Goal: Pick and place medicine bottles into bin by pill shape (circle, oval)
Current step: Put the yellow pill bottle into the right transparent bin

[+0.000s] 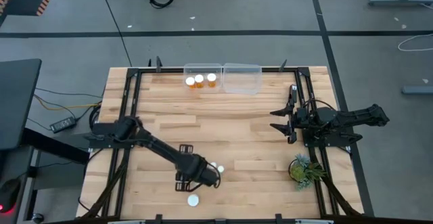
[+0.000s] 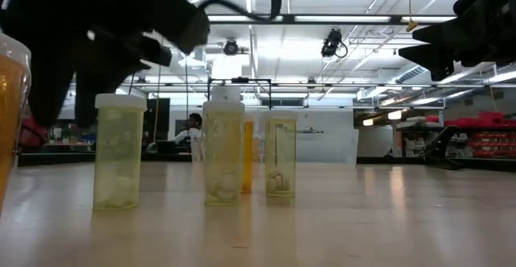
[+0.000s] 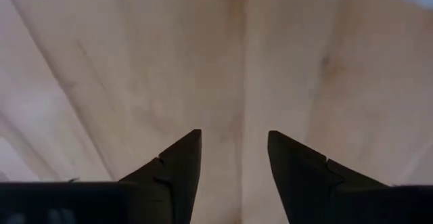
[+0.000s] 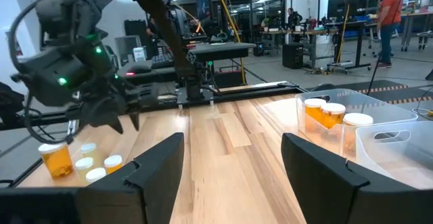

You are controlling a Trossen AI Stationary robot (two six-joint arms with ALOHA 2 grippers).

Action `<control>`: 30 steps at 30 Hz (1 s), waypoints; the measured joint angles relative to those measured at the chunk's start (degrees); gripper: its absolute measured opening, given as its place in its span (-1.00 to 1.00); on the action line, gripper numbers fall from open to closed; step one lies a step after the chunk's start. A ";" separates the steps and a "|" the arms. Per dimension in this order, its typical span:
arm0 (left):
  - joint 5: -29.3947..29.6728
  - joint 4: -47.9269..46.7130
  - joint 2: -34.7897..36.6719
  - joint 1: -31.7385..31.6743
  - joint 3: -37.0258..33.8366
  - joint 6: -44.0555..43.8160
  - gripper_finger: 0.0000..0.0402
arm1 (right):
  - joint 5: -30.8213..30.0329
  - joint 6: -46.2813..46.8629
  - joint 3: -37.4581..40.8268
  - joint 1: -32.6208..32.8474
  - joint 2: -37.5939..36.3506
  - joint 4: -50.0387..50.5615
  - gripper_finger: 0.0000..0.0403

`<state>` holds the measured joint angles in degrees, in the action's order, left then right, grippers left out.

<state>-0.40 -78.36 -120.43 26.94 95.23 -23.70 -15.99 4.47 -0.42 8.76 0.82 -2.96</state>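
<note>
Left pincer, open & empty over bench: to be centred on bottle cap before closing; right pincer parked open.

Bright, even light falls from the ceiling strip lamps, which glare white in the low view. The wooden tabletop is evenly lit from overhead, with only faint, soft shadows under the arms. In the low view the nearest amber bottle at the picture's left edge is a blur, and the dark arm above it is silhouetted. The left wrist view is soft and washed out, its wood grain smeared.
</note>
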 joint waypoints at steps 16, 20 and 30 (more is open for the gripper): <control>2.07 12.07 2.89 3.84 0.03 -8.72 0.18 | 0.00 0.01 0.02 0.02 0.00 0.00 0.26; 2.14 14.10 2.81 4.19 -0.01 -8.66 0.28 | 0.00 0.02 0.02 0.01 0.00 0.00 0.26; 3.29 18.69 2.70 4.06 -0.01 -6.69 0.30 | 0.00 0.02 0.02 0.02 0.00 0.00 0.26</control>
<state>2.88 -59.68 -117.73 31.01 95.22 -30.38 -15.99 4.49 -0.40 8.78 0.82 -2.96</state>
